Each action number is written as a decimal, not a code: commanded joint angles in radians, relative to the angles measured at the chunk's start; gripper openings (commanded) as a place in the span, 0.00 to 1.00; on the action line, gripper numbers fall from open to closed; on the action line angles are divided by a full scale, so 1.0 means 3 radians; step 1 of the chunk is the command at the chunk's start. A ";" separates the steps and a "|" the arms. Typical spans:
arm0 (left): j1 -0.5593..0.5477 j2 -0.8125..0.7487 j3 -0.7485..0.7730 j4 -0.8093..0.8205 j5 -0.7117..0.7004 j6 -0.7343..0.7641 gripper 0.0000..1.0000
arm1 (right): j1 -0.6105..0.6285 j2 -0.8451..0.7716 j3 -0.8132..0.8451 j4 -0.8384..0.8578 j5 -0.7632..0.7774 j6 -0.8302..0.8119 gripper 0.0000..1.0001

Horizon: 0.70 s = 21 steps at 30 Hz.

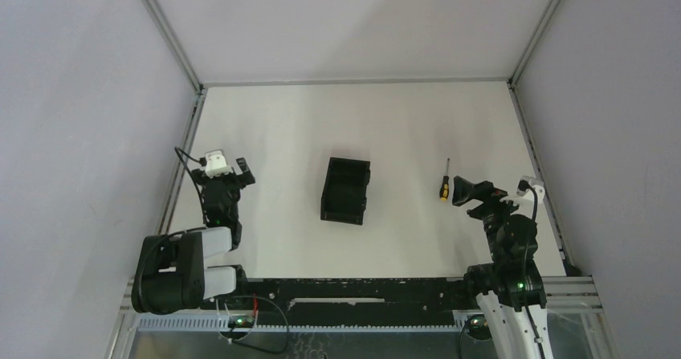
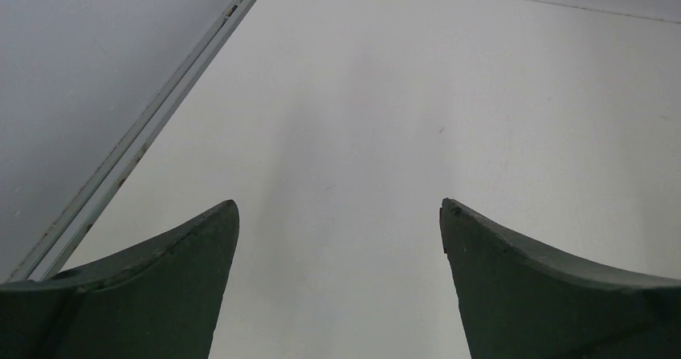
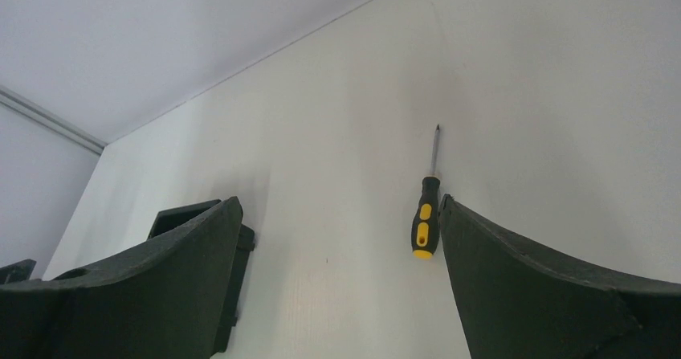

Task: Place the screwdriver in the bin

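The screwdriver, with a yellow-and-black handle and a thin dark shaft, lies flat on the white table right of centre, tip pointing away. The black ribbed bin stands open-topped at the table's middle. My right gripper is open and empty, just right of the screwdriver. In the right wrist view the screwdriver lies by the inside of my right finger, between the fingertips of the gripper; the bin is partly hidden behind the left finger. My left gripper is open and empty at the table's left.
Grey enclosure walls with aluminium frame rails border the table on the left, back and right. The left rail also shows in the left wrist view. The arm bases and a black cable track run along the near edge.
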 commanded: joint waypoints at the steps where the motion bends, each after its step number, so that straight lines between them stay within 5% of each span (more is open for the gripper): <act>1: -0.0019 -0.0008 0.0129 0.0101 -0.0027 0.0053 1.00 | 0.0014 0.0055 0.0083 0.0199 0.0049 0.0111 1.00; 8: -0.0017 -0.0009 0.0129 0.0101 -0.0029 0.0053 1.00 | 0.0009 0.0616 0.0630 0.0166 -0.0173 -0.0139 0.97; 16: -0.0016 -0.0008 0.0128 0.0101 -0.0023 0.0057 1.00 | -0.0020 0.2926 0.2568 -0.1231 -0.0069 -0.0473 0.94; 21: -0.0015 -0.0008 0.0126 0.0098 -0.0028 0.0053 1.00 | -0.0109 0.4259 0.3168 -0.1890 -0.0170 -0.0625 0.96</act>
